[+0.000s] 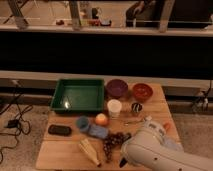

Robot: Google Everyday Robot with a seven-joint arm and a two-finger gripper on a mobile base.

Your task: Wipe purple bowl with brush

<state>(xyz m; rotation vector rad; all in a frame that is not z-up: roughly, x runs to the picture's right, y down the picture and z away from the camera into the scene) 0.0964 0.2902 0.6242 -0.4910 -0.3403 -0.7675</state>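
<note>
The purple bowl (117,87) is round, deep and dark purple. It stands upright at the back of the wooden table (55,152), between the green tray (78,95) and the orange-red bowl (142,91). A pale, straw-coloured long object (90,150) lies near the front edge; it may be the brush, but I cannot tell. My white arm (155,150) comes in from the lower right. My gripper (122,160) hangs low over the table's front edge, right of the straw-coloured object and far from the purple bowl.
A white cup (114,107) and a small metal cup (136,107) stand in front of the bowls. An orange fruit (101,119), a blue cloth (92,127), a black flat object (59,130), dark grapes (115,140) and a piece of cutlery (132,121) lie mid-table. Cables (15,122) lie on the floor to the left.
</note>
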